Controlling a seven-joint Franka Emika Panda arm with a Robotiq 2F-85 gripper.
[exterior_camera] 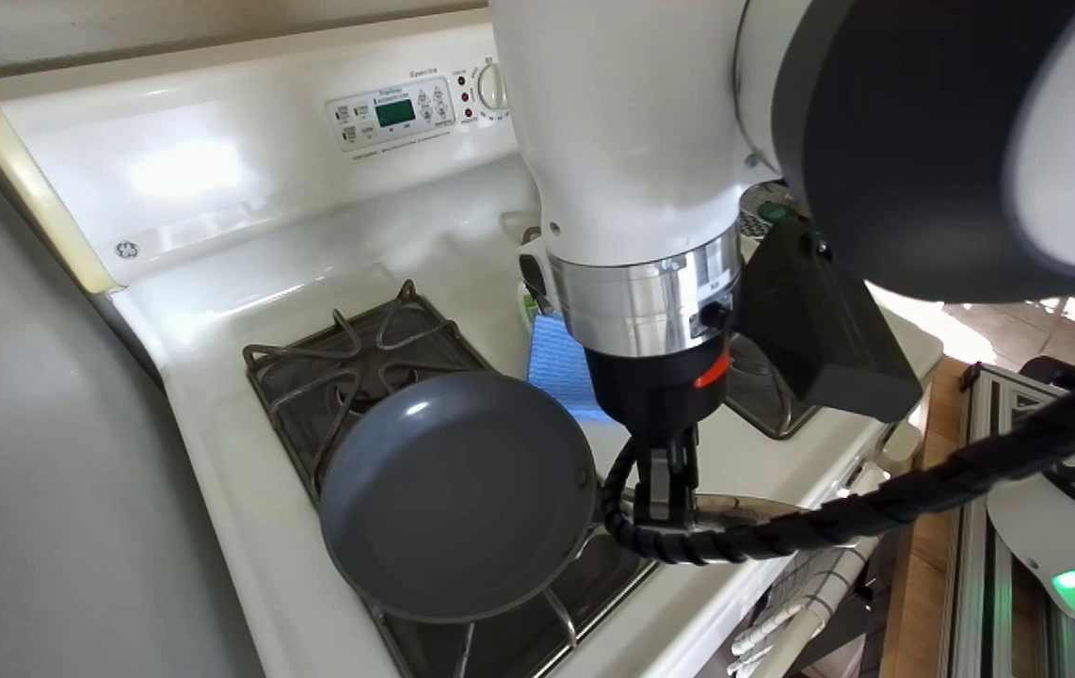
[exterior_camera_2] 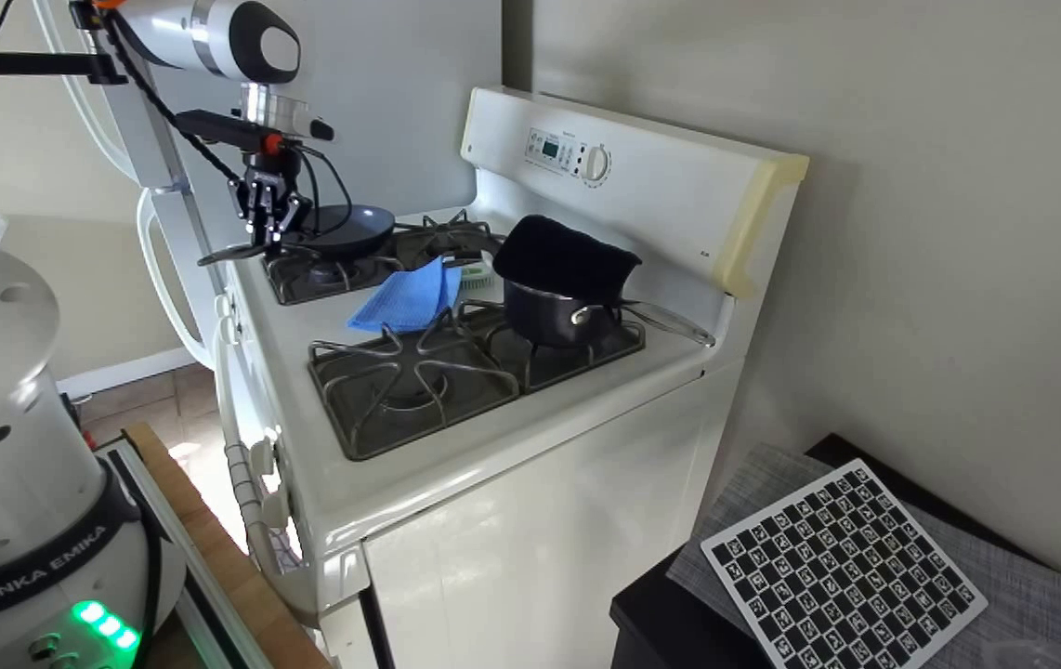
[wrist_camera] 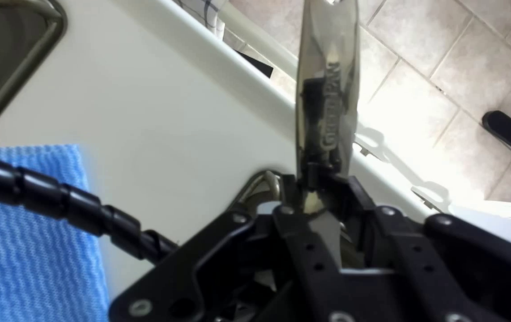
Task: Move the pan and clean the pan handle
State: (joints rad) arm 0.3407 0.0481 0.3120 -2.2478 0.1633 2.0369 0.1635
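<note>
The hand grasps the pan handle lettered GREENPAN, the robot base reading FRANKA EMIKA

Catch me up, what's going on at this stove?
The robot arm has its fingers shut on the pan handle. The pan is over the stove; I can't tell whether it's raised. The blue cloth lies on the stove, apart from the fingers; nothing is wiping the pan handle.

Grey-blue pan, silvery pan handle, black tool, wave-patterned blue cloth, white stove, checkered black-and-white board
</note>
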